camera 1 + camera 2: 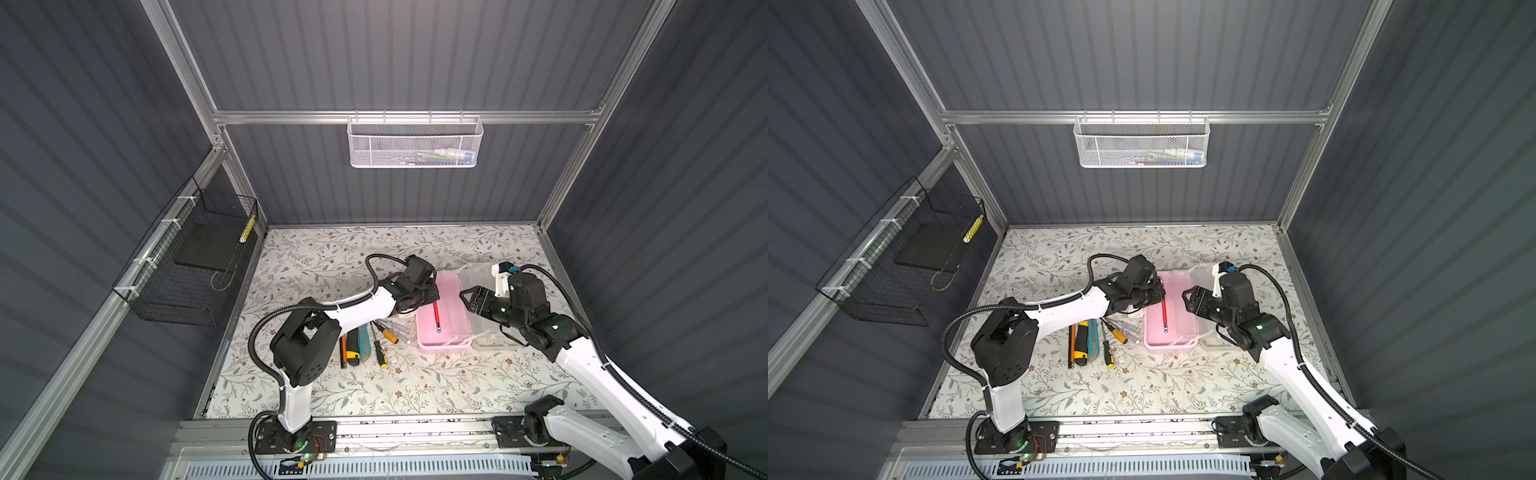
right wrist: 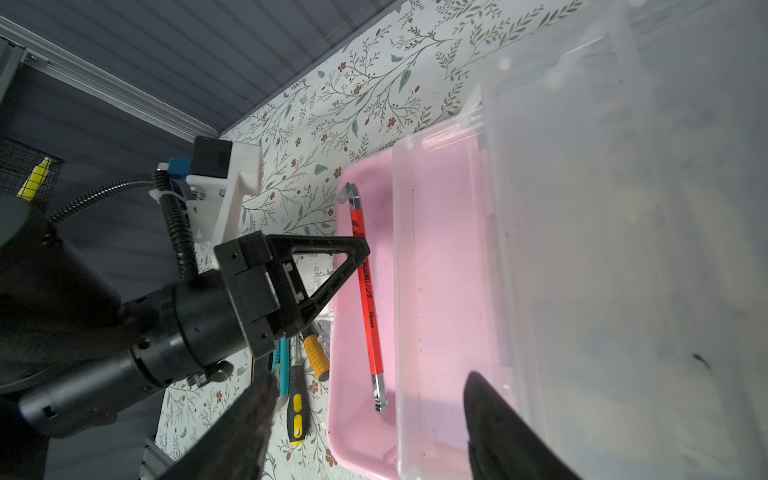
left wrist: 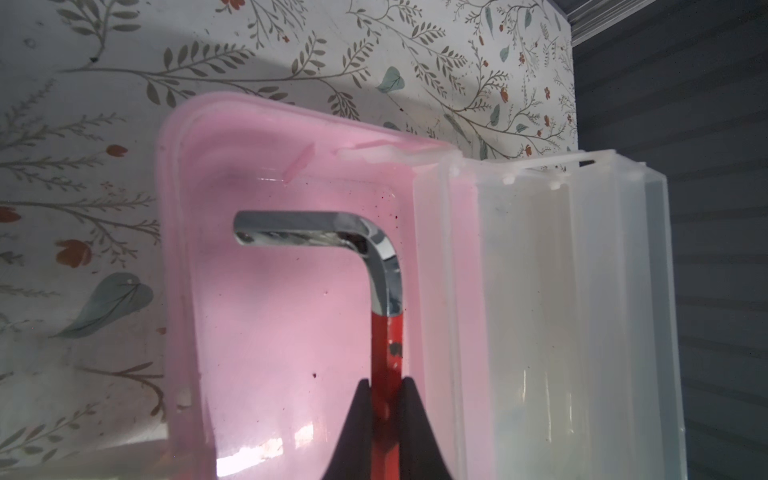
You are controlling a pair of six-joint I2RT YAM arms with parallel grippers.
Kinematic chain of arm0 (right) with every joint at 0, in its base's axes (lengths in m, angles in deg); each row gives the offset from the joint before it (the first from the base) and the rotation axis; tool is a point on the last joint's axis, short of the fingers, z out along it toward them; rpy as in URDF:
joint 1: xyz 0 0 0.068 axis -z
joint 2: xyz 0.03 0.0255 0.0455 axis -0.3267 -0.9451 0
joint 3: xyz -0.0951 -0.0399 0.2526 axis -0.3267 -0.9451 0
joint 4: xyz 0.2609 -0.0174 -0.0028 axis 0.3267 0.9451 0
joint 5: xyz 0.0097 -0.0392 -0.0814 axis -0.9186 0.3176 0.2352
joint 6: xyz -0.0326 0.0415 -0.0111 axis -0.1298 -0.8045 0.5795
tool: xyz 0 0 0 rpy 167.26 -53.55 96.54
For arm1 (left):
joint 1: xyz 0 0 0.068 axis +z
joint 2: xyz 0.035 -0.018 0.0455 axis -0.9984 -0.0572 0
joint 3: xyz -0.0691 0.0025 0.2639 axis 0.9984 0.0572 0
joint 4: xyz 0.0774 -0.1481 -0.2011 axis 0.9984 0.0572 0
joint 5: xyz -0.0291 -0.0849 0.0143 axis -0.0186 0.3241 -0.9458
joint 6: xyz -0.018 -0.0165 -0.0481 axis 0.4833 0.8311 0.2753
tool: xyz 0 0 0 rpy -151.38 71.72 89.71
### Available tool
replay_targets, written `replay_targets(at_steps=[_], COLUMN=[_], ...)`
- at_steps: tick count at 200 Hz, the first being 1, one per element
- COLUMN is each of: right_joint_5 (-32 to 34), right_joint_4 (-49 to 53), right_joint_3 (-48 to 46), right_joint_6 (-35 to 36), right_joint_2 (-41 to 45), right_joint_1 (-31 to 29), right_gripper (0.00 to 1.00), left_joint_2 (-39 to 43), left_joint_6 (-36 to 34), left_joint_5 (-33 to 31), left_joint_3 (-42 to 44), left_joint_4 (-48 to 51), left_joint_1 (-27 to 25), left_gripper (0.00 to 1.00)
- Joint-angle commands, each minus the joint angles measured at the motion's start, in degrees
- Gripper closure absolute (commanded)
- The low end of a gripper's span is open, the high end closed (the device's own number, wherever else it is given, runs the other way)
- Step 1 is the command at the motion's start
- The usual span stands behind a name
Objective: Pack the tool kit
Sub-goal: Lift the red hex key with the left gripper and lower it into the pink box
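Pink plastic box (image 1: 451,320): left gripper (image 3: 386,384) pinched a red-sleeved steel hex key (image 3: 386,340) inside it, likely for release; right gripper (image 2: 370,374) gaped empty nearby.

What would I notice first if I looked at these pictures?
Probably the bright pink box on the flowery table, with its clear lid flipped open. The left gripper is shut on a red hex key and holds it down in the box. More tools lie side by side just left of the box, and the right gripper hovers open by the lid.
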Motion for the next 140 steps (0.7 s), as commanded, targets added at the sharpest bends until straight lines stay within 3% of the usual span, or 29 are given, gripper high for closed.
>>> replay_targets(at_steps=[1, 113, 140], right_joint_5=[1.07, 0.81, 0.23], right_joint_4=[-0.35, -2.03, -2.45], right_joint_3=[-1.93, -2.99, -2.99], right_joint_6=[-1.06, -0.98, -1.08], right_joint_2=[1.95, 0.82, -0.06], right_joint_1=[0.27, 0.23, 0.22], right_gripper=[0.29, 0.28, 0.27], left_joint_2=[-1.81, -10.0, -10.11], left_joint_6=[2.29, -0.44, -0.65], left_joint_5=[0.63, 3.18, 3.69], left_joint_3=[-3.52, -9.83, -9.59], left_joint_4=[0.96, 5.32, 4.86], left_joint_1=[-0.34, -1.4, -1.41], left_gripper=[1.0, 1.0, 0.8])
